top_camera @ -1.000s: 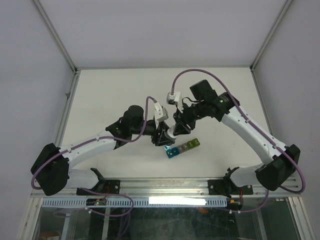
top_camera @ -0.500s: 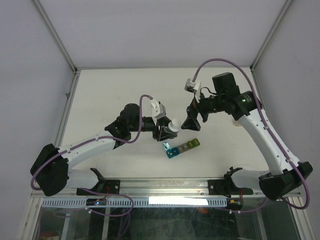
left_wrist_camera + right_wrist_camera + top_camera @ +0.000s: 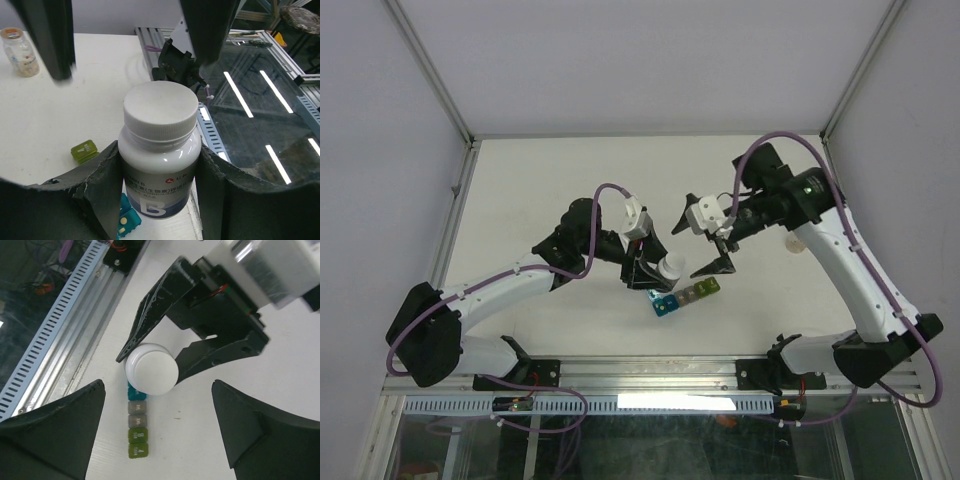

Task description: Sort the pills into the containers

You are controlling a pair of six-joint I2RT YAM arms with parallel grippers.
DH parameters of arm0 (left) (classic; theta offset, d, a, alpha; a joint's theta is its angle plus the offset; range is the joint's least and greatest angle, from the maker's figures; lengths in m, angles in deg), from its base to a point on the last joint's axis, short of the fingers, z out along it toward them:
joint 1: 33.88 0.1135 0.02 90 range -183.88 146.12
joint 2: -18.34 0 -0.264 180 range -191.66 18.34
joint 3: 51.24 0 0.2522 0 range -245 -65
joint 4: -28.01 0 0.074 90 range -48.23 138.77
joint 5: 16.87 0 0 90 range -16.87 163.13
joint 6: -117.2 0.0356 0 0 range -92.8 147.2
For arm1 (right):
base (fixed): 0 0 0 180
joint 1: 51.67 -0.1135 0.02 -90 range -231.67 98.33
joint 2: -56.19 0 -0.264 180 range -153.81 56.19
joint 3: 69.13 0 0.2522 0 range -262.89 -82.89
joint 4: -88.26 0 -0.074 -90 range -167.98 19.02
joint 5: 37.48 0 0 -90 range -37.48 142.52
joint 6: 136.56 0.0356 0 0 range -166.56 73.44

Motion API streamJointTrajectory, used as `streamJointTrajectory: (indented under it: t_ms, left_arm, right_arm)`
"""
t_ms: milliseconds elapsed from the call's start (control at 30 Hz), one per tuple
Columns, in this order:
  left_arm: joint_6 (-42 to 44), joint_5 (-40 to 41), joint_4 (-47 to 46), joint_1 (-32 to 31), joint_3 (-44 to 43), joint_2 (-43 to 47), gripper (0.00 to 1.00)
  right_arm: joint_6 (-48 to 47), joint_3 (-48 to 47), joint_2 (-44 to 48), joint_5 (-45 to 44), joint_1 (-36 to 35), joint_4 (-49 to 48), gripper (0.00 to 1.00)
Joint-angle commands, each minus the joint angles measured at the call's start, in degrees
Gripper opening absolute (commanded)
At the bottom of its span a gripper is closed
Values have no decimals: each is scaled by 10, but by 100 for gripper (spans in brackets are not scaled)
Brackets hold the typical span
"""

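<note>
My left gripper is shut on a white pill bottle with a white cap, holding it by its sides well above the table. The containers lie below it: a strip of joined blue, teal, grey and yellow-green compartments. In the left wrist view the blue compartment stands open, with small yellow pills inside. My right gripper is open beside the bottle, to its right. In its own view it hangs over the cap and the strip with its fingers wide apart.
A small clear jar with a pale lid stands on the table further off, near the right arm. The aluminium rail runs along the table's near edge. White walls enclose the table on three sides.
My right gripper let go of the bottle's cap, opened wide, drew back to the right and came part way back. The left gripper has tilted the bottle slightly and still holds it.
</note>
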Motion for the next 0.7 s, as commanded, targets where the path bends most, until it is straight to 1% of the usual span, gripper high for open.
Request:
streamJointTrajectory:
  t_ms: [0,33,100,367,500,667]
  left_arm:
    - [-6,-54,-32,5,-25,-6,0]
    - [-6,-56,-32,5,-27,-10,0]
    - [-6,-59,-32,5,-30,-15,0]
    - [-5,-60,-32,5,-31,-16,0]
    - [-5,-59,-32,5,-30,-12,0]
    - [-3,-34,-34,5,-26,-2,0]
  right_arm:
    - [-7,41,13,-6,-39,-31,89]
    - [3,47,14,-13,-47,-47,89]
    - [13,46,7,-21,-55,-49,85]
    - [27,40,-13,-28,-67,-36,61]
    - [36,41,-14,-34,-70,-40,52]
    - [66,43,-14,-41,-73,-51,35]
